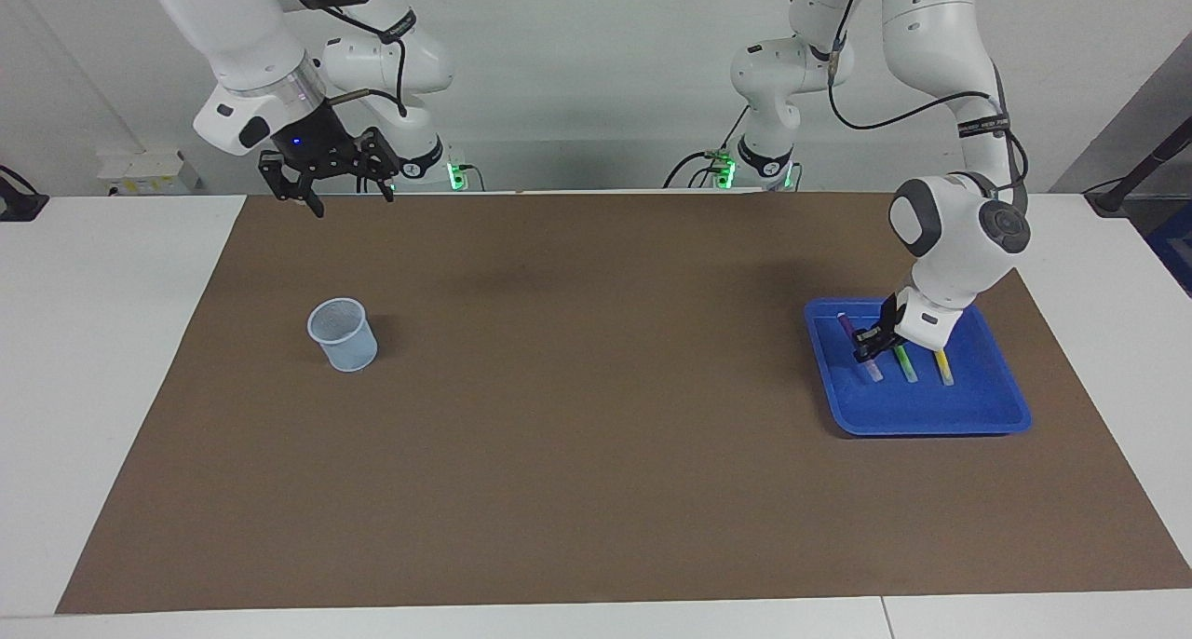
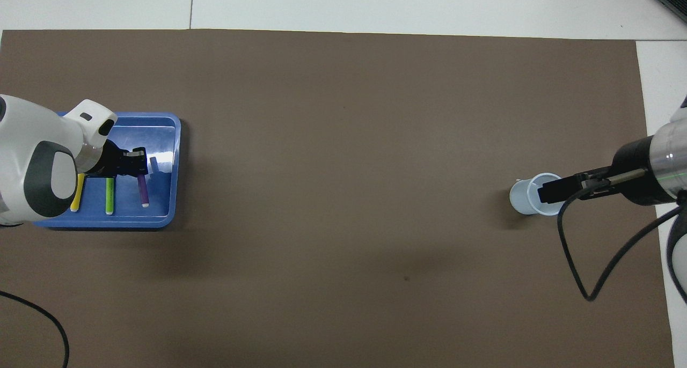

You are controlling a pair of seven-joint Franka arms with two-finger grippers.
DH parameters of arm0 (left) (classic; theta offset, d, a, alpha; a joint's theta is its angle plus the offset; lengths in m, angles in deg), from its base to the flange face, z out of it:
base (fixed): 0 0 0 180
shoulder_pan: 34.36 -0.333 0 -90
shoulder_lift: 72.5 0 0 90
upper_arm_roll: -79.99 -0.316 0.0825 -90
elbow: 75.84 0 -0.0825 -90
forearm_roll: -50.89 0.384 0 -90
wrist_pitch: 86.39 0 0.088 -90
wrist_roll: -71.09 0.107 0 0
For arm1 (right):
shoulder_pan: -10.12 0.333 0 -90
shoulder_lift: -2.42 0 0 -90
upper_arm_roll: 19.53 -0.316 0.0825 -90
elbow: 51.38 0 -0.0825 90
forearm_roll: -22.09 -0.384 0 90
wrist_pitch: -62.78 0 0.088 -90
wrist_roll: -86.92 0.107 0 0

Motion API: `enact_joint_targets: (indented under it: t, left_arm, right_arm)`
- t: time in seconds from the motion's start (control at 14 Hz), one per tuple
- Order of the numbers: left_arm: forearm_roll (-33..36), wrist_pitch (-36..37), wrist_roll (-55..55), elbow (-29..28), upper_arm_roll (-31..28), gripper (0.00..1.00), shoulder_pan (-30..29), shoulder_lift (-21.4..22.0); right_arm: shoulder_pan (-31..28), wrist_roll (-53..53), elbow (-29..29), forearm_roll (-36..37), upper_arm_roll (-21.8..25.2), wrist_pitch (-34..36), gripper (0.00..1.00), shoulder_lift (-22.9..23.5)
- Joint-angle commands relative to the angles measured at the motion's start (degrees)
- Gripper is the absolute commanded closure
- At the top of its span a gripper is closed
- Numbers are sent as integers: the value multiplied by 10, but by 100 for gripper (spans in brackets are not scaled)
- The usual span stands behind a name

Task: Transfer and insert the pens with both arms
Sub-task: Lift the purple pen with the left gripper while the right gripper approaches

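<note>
Gripping the purple pen [image 1: 858, 346] in the blue tray [image 1: 987, 414], my left pincer [image 1: 872, 339] pinches it beside the green pen [image 1: 905, 366]. Right pincer [image 1: 343, 190] waits spread above the bench. Risk: an off-centre hold lets the pen tilt or slip during the lift.

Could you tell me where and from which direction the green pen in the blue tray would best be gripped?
Probably at mid-barrel, from straight above. The green pen lies flat in the blue tray, lengthwise toward the robots, between the yellow pen and the purple pen that the left gripper holds. Jaws across the slim barrel should fit the gaps on either side.
</note>
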Motion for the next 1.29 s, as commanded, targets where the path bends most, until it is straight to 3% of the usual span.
enact_joint_targets:
  t: [0.0, 0.64, 1.22]
  left_arm:
    - [-22, 48, -64, 23, 9, 100, 5, 18]
    - [-135, 69, -370, 21, 46, 100, 60, 95]
    - [-299, 124, -466, -8, 47, 100, 81, 148]
  right_arm:
    - [10, -23, -22, -12, -3, -5, 0, -19]
    - [86, -27, -55, -19, -12, -156, 0, -10]
    - [135, 277, -79, -184, -14, -179, 0, -10]
